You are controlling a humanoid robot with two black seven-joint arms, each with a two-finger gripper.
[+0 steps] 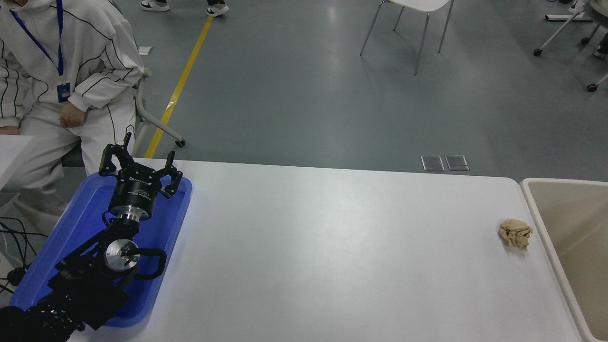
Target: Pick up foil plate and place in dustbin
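Observation:
The beige dustbin (pixel 536 199) stands off the table's right end, its thick pale rim along the right edge of the head view. The foil plate is out of view; the visible part of the bin's inside is bare beige. My left gripper (pixel 140 163) is open and empty, parked over the blue tray at the lower left. My right arm and gripper are out of view.
A small tan paper wad (pixel 514 233) lies on the white table (pixel 332 247) near the dustbin. A shallow blue tray (pixel 171 223) sits at the table's left end. A person in white sits at the far left (pixel 71 71). A chair (pixel 413 14) stands beyond.

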